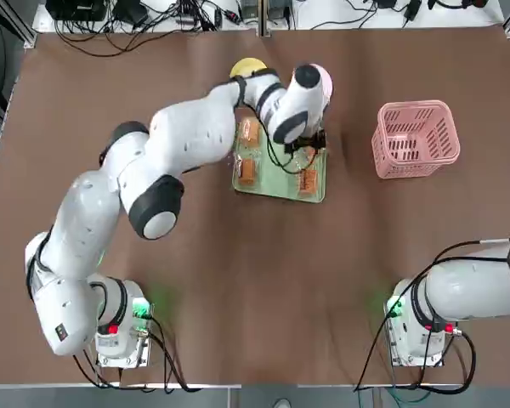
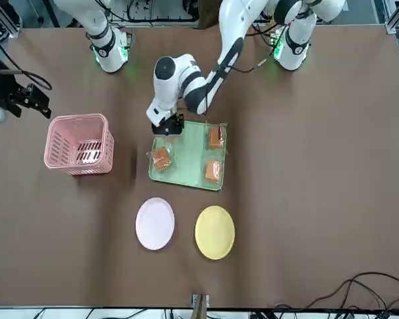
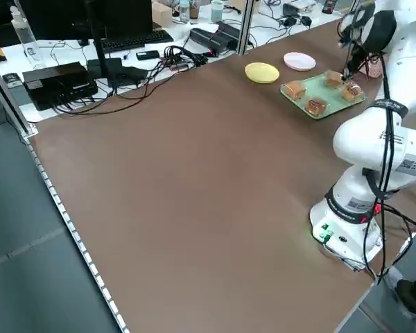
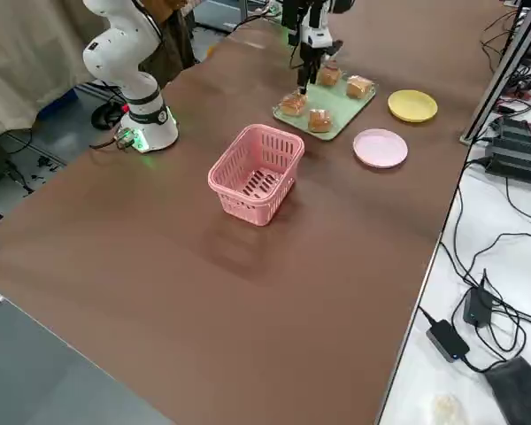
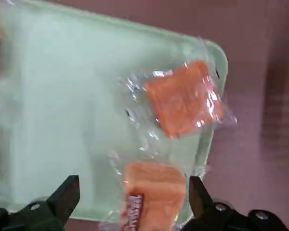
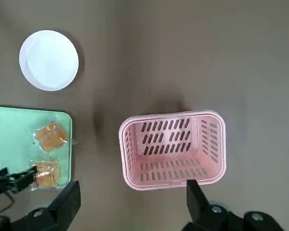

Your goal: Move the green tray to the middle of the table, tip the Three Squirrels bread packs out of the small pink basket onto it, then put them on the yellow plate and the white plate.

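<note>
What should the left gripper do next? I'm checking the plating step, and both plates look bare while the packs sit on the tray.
Probably lower and close on the bread pack between its open fingers. The left gripper hovers over the green tray, holding nothing; the yellow plate and white plate are empty, and the pink basket is already emptied.

Grey floor (image 3: 28, 229), cables (image 4: 504, 239) on bench.

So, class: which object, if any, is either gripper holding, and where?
Nothing. The left gripper hangs open over a clear-wrapped orange-brown bread pack; the right gripper is open, empty.
</note>
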Available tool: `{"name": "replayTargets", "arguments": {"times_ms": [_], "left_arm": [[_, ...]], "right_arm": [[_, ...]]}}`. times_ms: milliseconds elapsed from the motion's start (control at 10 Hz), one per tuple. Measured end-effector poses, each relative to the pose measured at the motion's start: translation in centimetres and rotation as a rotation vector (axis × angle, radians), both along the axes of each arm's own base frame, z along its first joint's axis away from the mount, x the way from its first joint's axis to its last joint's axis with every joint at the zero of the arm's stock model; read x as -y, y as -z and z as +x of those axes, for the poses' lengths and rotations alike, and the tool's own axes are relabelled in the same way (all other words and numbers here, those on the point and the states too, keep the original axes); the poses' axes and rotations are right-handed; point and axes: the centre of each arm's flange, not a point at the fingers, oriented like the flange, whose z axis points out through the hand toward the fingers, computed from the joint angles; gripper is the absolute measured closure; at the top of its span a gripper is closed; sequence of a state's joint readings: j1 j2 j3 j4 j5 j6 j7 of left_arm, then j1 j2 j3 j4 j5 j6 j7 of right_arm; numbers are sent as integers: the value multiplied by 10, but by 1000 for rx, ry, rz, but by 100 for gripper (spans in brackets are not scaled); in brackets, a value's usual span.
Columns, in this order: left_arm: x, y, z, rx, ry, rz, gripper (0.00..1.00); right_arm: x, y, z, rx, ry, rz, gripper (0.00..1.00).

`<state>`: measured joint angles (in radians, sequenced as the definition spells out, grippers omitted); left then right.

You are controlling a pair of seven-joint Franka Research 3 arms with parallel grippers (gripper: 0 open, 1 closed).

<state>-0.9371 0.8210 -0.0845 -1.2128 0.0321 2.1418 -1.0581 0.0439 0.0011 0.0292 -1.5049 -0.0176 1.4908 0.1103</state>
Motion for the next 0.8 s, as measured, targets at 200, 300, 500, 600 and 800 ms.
{"name": "replayTargets", "arguments": {"times_ms": [200, 300, 500, 600, 800], "left_arm": [[-50, -61, 52, 6, 4, 24, 0], [-81, -89, 78, 6, 6, 38, 0], [-157, -136, 131, 0, 23, 69, 0], [-200, -161, 158, 16, 16, 65, 0], [-294, -210, 202, 48, 17, 64, 0]], "right_arm": [[0, 0, 0, 0, 0, 0, 3], [0, 0, 0, 0, 1, 0, 3], [0, 0, 0, -1, 1, 0, 3], [0, 0, 0, -1, 1, 0, 3], [-1, 0, 0, 0, -1, 0, 3]]}}
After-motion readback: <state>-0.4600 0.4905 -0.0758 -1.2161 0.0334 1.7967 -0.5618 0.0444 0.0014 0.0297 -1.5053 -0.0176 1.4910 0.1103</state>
